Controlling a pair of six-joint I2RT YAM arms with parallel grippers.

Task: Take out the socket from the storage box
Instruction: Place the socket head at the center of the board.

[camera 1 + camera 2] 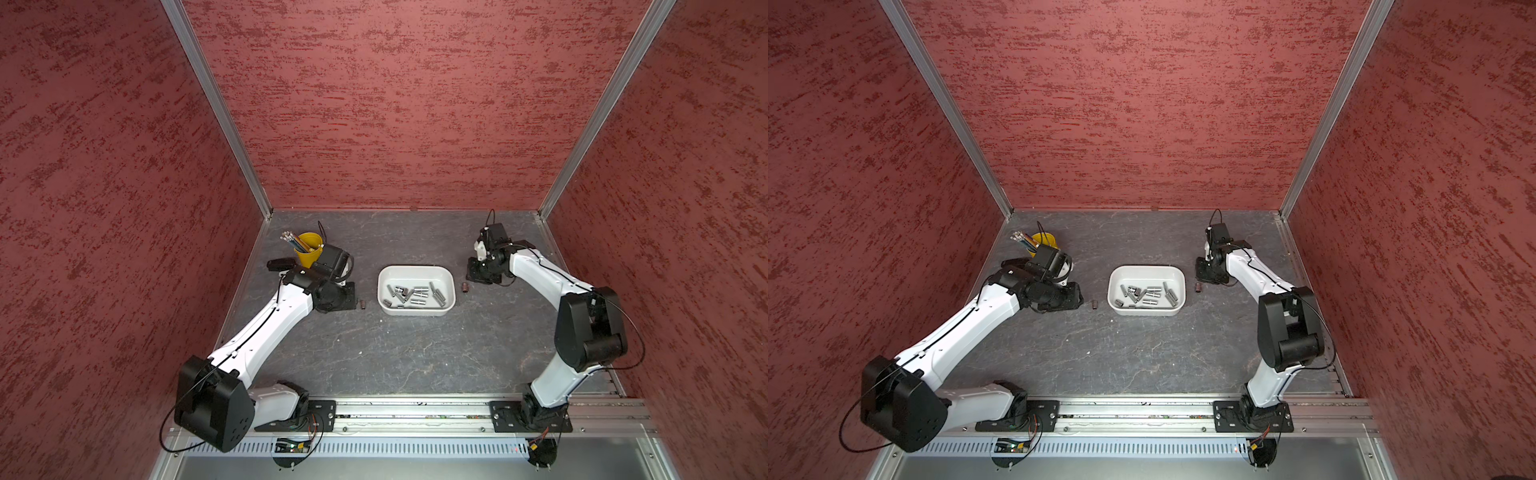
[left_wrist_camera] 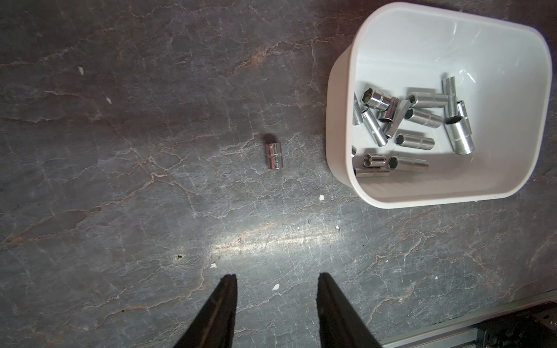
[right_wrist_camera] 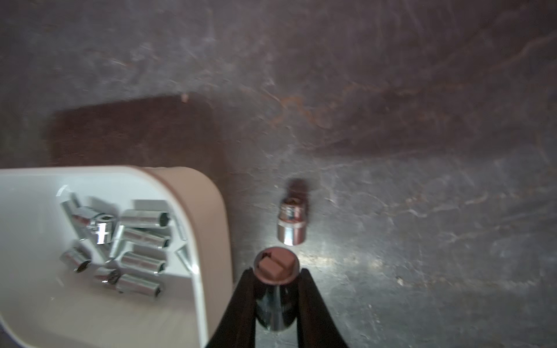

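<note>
Socket [image 3: 275, 313] clenched in my R claw [image 3: 276, 271], axis pointing fwd, clear of storage box [image 3: 208, 217], over worktop [image 3: 422, 180]. Loose socket [image 3: 291, 224] just ahead of tip; L claw [image 2: 277, 275] agape, empty.

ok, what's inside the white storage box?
Chrome sockets lie loose in the storage box, overlapping, bunched toward one long side. Some are partly hidden under others or behind its wall, so no exact count.

We count: white box [image 1: 415, 271], mid-table, holding jumbled chrome sockets [image 1: 415, 294]; left socket [image 1: 363, 304] and right socket [image 1: 464, 287] lying beside it; third socket [image 3: 276, 265] in right gripper [image 3: 276, 271].
</note>
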